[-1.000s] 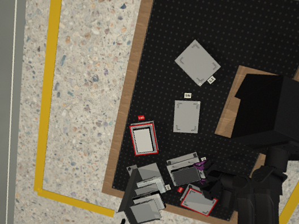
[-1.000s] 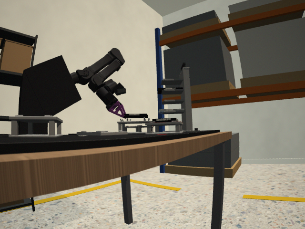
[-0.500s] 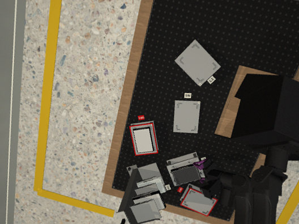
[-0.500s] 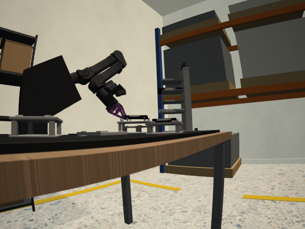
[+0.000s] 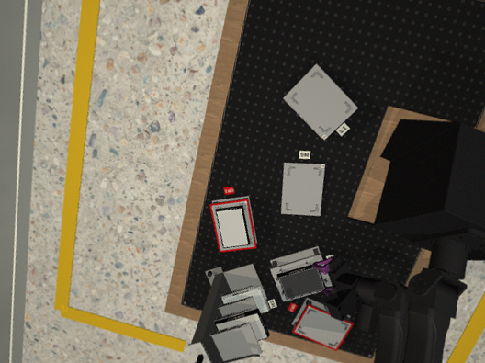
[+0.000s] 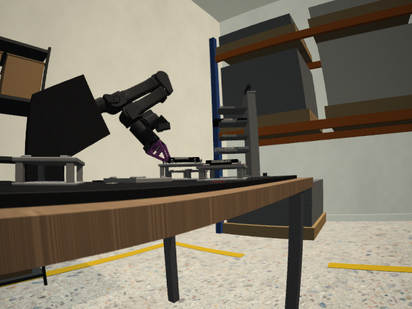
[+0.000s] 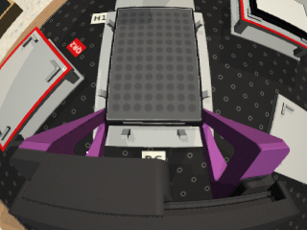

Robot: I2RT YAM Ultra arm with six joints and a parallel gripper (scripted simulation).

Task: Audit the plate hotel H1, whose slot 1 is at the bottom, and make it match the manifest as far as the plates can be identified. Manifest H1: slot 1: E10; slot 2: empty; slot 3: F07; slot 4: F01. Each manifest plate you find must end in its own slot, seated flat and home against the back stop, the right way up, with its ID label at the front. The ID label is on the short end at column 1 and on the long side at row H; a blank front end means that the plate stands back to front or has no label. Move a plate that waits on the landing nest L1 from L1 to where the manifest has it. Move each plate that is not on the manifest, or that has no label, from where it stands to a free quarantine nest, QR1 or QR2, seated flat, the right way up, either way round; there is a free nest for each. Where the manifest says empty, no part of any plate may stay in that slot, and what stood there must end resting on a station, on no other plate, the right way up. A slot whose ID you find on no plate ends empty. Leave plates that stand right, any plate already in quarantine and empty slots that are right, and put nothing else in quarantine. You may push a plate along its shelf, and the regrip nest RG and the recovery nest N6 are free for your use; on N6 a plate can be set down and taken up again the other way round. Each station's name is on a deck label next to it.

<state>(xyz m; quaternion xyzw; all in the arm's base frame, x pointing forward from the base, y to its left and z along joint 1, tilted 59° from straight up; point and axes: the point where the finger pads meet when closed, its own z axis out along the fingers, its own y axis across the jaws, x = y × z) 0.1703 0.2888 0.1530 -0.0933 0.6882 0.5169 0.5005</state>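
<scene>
My gripper [image 5: 326, 278] [image 6: 167, 160] [image 7: 153, 113] is shut on a dark-topped plate [image 5: 302, 283] [image 6: 184, 159] [image 7: 153, 62], fingers on its long sides near one end. The plate is level, at or just above the regrip nest RG [image 5: 296, 258] [image 7: 154, 140]; contact is unclear. Its ID is unreadable. In hotel H1 [image 6: 252, 132], the bottom slot holds a clear plate [image 5: 261, 297] [image 6: 229, 148], and the third slot a black plate with a white top [image 5: 257, 322] [image 6: 234, 119]. The second and top slots show bare shelves. QR1 [image 5: 213, 215] holds a white-topped black plate [image 5: 231, 226] [image 6: 222, 161].
QR2 [image 5: 323, 328] [image 7: 29, 81], beside RG, is empty. The recovery nest N6 [image 5: 302, 189] and the landing nest L1 [image 5: 320, 100] [image 6: 49, 159] are also empty. The hotel's tall back wall [image 5: 208, 308] stands at the table's end beyond RG.
</scene>
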